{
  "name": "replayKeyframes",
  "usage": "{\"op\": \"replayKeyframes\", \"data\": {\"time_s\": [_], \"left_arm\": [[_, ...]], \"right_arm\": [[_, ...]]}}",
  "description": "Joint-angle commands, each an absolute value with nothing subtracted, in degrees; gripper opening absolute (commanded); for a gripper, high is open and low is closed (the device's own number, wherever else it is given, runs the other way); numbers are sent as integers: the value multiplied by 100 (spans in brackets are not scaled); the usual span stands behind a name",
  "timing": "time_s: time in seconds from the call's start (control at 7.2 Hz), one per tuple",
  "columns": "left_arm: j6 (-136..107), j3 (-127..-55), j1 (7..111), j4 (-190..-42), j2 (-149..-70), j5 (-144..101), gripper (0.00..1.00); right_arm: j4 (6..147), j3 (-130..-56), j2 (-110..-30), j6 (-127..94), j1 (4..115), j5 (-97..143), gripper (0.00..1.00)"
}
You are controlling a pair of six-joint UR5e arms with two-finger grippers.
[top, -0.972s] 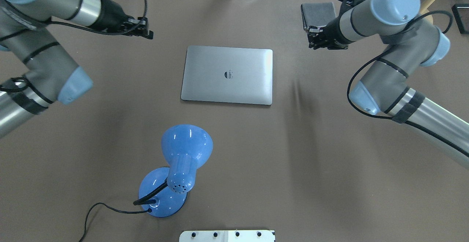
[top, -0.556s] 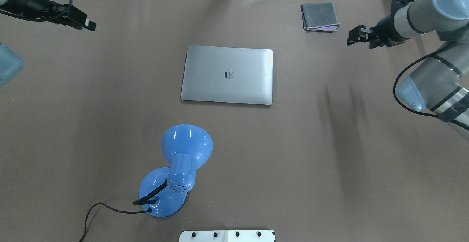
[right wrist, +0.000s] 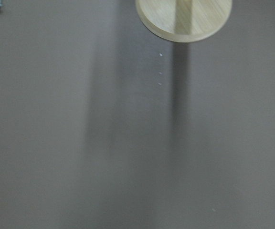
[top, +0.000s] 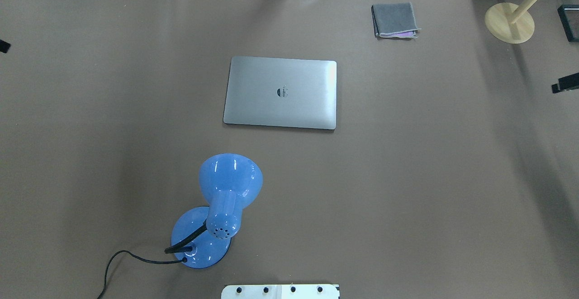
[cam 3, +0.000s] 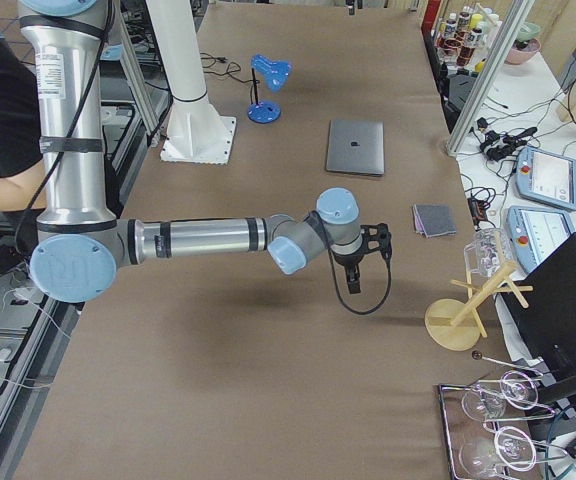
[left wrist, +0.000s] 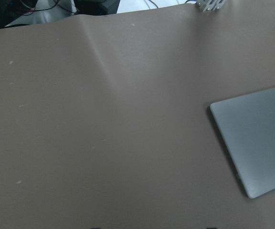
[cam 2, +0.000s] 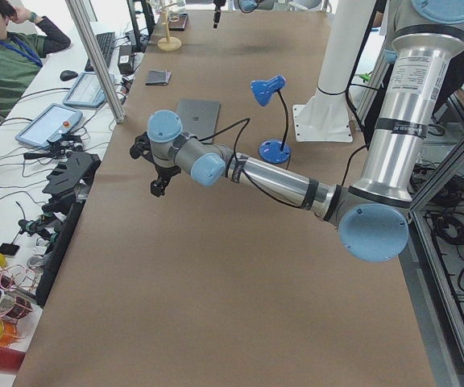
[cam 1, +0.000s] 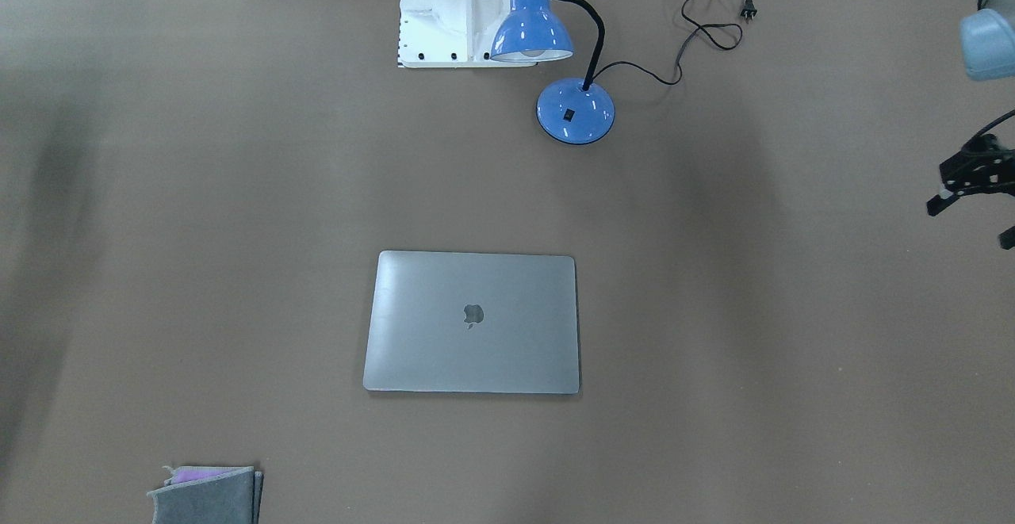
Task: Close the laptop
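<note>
Showed the laptop (top: 280, 92) lying shut mid-worktop, nearer the far edge, closing judged complete; found the left gripper (cam 1: 971, 223) spread, empty, by the left edge; found the right gripper (cam 3: 372, 240) fingers spread too.

- worktop (top: 407, 177): plain matte brown, no pattern
- laptop (top: 280, 111): space-grey lid, soft sheen; dark apple logo (top: 282, 92) at centre
- lamp (top: 230, 177): glossy blue shade and base, black neck and cord
- cloth (top: 393, 16): grey, lilac layer showing at one edge
- stand (top: 509, 23): pale wood
- left arm (cam 2: 276, 181): silver tubes, light blue joint caps, black bands
- left gripper (cam 1: 969, 223): black
- base plate (top: 280, 291): white, black dots
</note>
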State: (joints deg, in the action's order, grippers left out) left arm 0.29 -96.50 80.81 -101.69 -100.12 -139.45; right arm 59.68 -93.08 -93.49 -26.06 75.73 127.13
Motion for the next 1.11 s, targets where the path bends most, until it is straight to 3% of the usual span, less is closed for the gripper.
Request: {"op": "replayKeyframes", "data": {"time_s": [0.0,0.28,0.56,0.97], "left_arm": [[1726,-9659,8700,-8829,-9888,-13206,99],[1837,-9650,8823,-7653,-9774,-13008,99],[1767,-9756,8947,-8257,-9064,-13051,99],[1767,-9729,8930,-8271,-8842,-13051,99]], "right_arm": [[7417,-9674,-9580,-1141,8337,12840,100],[9301,-10490,-9719,327,8884,12710,100],[9307,-10381,-10037,448,8930,12692,100],[9290,-10283,-10336,448,8921,12753,100]]}}
